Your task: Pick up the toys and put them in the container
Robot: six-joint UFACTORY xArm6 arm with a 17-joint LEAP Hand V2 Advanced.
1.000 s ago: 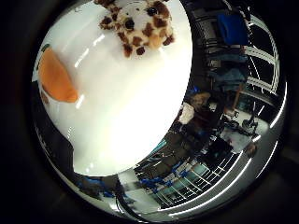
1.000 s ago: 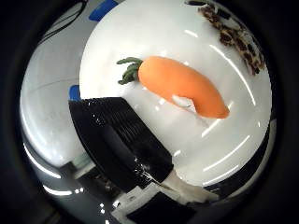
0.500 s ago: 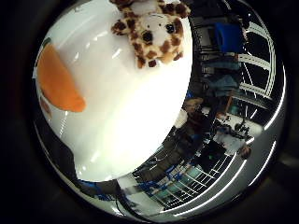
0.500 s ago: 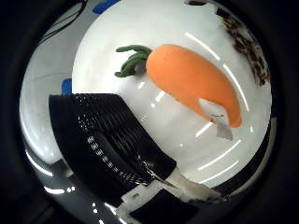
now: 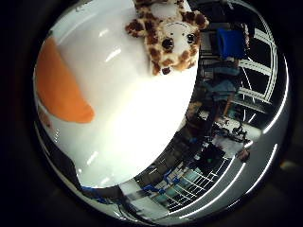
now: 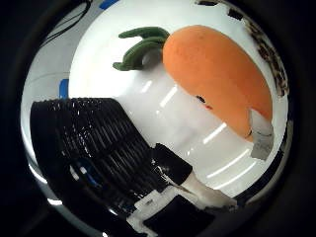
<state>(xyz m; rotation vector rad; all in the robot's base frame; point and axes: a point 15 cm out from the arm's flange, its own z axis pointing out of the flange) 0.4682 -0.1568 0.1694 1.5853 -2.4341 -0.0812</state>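
Observation:
An orange plush carrot (image 6: 212,74) with green leaves (image 6: 141,46) and a white tag (image 6: 260,135) lies on the white round table (image 6: 188,128). It fills much of the thumb side view, so it is close under the palm. Its orange body also shows in the little finger side view (image 5: 62,87). A brown-spotted plush giraffe (image 5: 169,36) lies on the table further along. A black ribbed container (image 6: 99,148) stands at the table's edge beside the carrot. A white and black part of my hand (image 6: 188,197) shows past the container; a black-tipped finger of it shows beside the container.
The table's rim (image 5: 180,123) drops off to a room with metal racks and a blue chair (image 5: 232,40). Blue items (image 6: 63,89) lie on the floor beside the container.
The carrot has grown much larger in both views and the giraffe has shifted across the little finger side view: the camera has moved closer to the carrot. The toys lie where they were.

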